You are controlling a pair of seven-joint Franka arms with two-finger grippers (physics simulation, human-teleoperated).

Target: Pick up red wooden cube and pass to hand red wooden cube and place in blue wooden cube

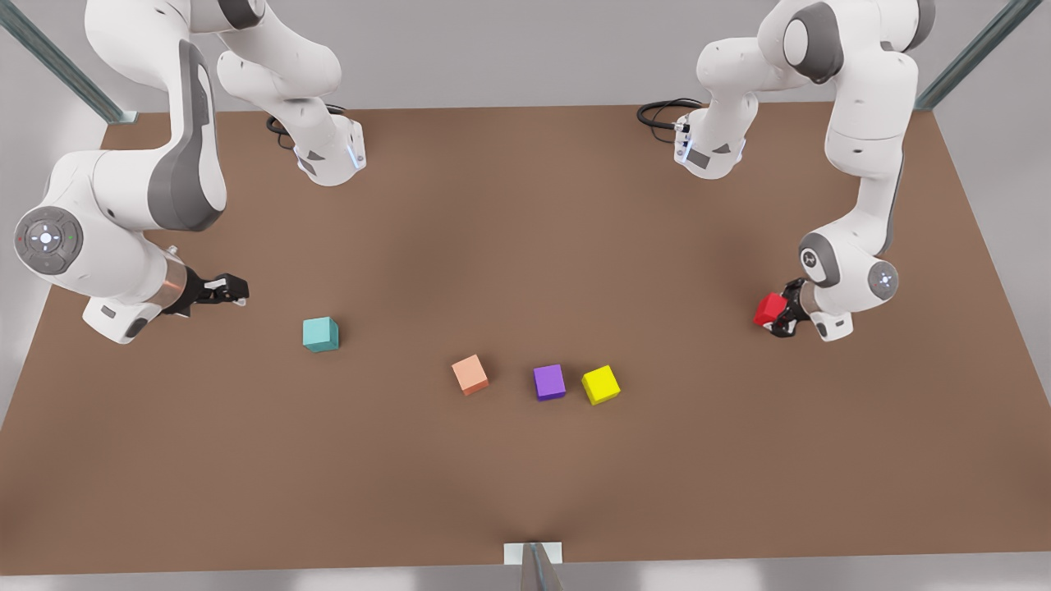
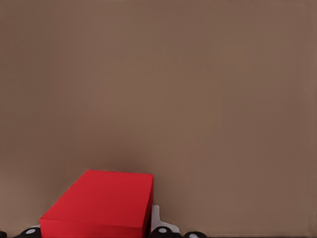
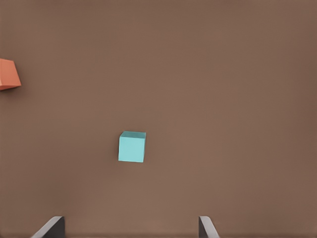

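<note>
I see my left gripper [image 1: 780,316] pinching the bright red, plain-faced cube [image 1: 770,309] above the table [image 1: 525,492], front view's right. My right gripper [image 1: 232,289], fingers spread, waits near the teal cube [image 1: 320,334].

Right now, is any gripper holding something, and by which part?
The left gripper holds the red wooden cube by its sides. The right gripper is open, holding nothing.

Salmon cube [image 3: 9,73] and red wooden cube [image 2: 99,204] edge-cropped in wrist views
</note>
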